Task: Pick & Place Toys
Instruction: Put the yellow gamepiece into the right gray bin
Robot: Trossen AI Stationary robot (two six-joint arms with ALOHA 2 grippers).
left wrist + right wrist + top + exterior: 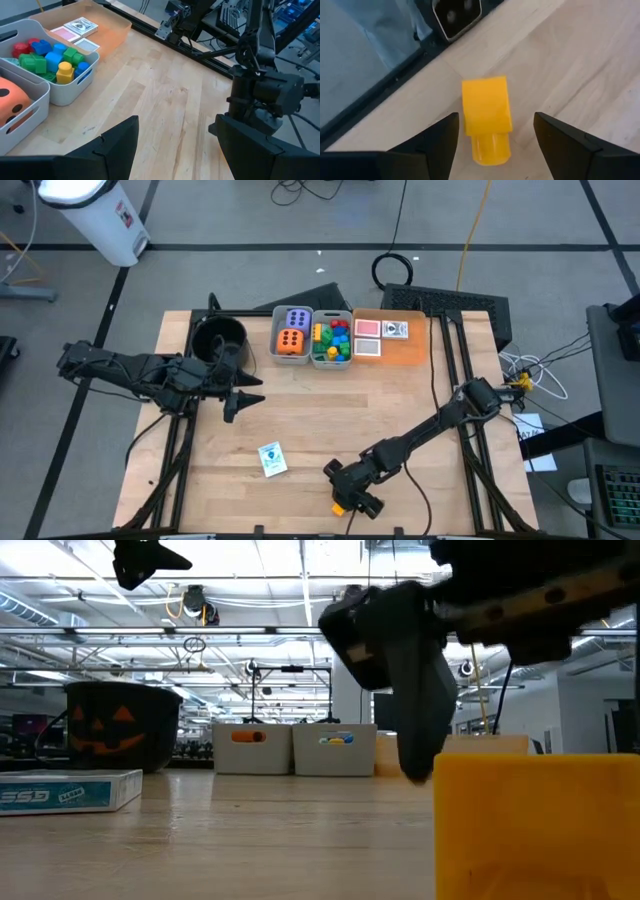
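now the yellow brick (486, 118), blocky with a round stub, lies between the parted right gripper (495, 145).

Yellow brick (486, 118) lies on table; card (271, 459) nearby.
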